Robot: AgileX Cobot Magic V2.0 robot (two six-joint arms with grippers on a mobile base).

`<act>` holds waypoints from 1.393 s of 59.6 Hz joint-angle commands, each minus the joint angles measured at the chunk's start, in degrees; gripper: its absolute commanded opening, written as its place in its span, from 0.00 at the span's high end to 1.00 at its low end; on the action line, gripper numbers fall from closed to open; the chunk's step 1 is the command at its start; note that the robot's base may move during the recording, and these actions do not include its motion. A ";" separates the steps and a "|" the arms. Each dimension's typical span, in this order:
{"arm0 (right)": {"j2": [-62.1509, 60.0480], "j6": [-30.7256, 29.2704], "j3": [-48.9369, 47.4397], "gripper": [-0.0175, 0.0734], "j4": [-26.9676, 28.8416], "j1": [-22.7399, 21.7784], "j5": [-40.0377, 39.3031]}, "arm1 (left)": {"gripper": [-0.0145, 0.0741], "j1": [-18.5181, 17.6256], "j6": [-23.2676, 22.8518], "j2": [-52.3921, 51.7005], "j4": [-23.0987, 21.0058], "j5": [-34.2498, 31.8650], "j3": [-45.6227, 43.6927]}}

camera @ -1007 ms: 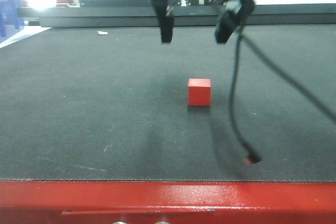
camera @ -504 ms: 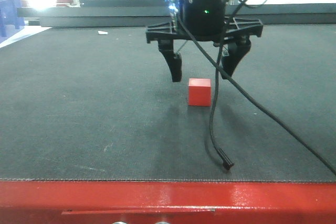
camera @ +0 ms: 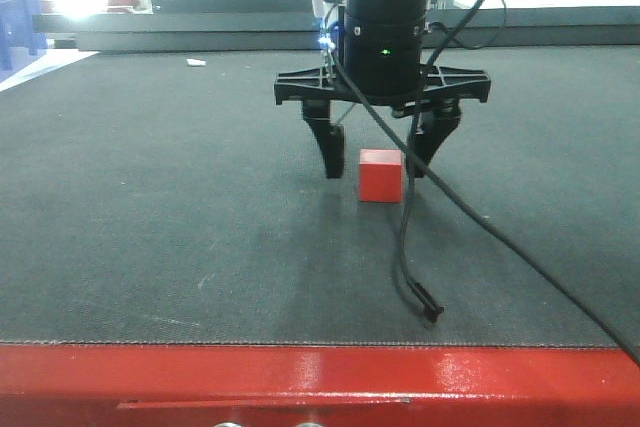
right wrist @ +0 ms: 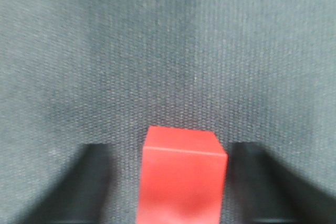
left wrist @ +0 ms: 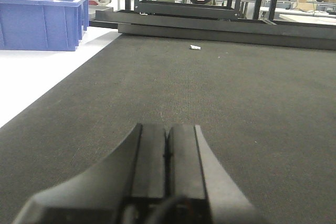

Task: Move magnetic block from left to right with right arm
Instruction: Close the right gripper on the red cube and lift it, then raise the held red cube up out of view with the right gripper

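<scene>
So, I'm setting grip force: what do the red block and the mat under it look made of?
Block: matte, maybe plastic or painted wood; even red, sharp edges, no gloss. Mat: likely dark woven fabric or textured rubber; a fine ribbed grain shows up close.

Magnetic block (camera: 380, 177) plain red, mat (camera: 150, 207) dark textured grey (right gripper (camera: 376, 169) black, its light (camera: 386, 50) green)

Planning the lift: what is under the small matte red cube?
The red cube rests on the dark grey textured mat; nothing else shows at its base. The patch beneath is covered by the cube itself. The open black right gripper straddles it, gaps either side.
</scene>
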 commanded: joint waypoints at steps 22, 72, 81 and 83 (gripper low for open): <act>-7.91 -8.83 -1.97 0.63 -0.60 -1.32 0.08 | 0.97 0.07 -0.25 -0.81 0.00 -5.09 0.45; -50.41 -26.48 42.85 0.63 3.58 -21.01 -18.64 | 0.97 0.07 -0.25 -0.81 0.00 -5.09 0.45; -60.07 -26.90 52.38 0.63 3.58 -21.41 -22.87 | 0.97 0.07 -0.25 -0.81 0.00 -5.09 0.45; -62.57 -26.90 54.31 0.63 3.58 -21.41 -23.81 | 0.97 0.07 -0.25 -0.81 0.00 -5.09 0.45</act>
